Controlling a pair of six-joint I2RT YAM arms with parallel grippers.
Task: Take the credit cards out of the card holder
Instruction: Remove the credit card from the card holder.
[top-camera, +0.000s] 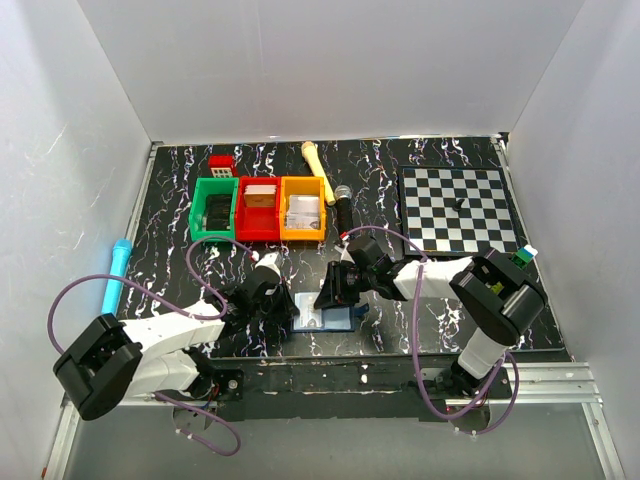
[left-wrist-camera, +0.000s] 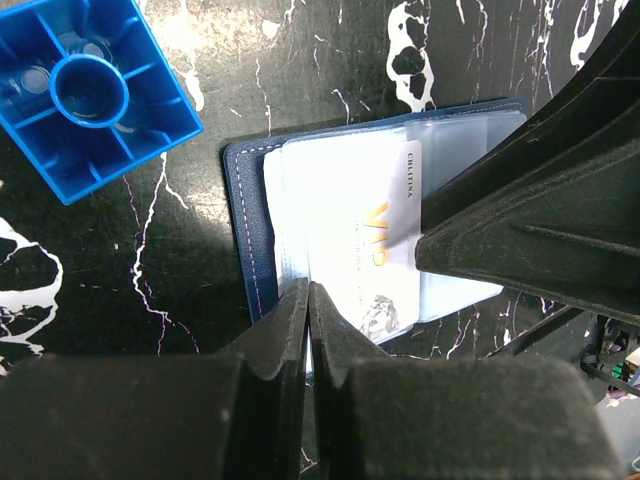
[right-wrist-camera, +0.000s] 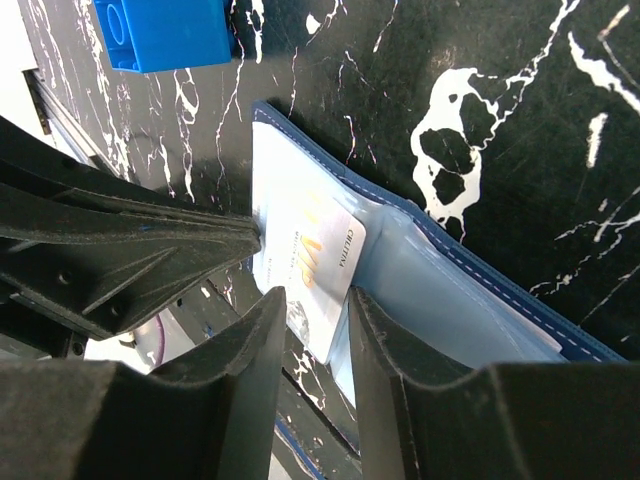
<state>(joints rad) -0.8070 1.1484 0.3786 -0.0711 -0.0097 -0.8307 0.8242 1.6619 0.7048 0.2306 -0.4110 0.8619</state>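
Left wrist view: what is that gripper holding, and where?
The left gripper pinches the card holder at its near pale edge; card or sleeve, unclear.

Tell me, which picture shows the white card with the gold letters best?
The left wrist view. There the card lies face up in the wallet, close enough to read its gold VIP. The right wrist view shows it slanted and partly behind a finger. In the top view it is only a pale speck.
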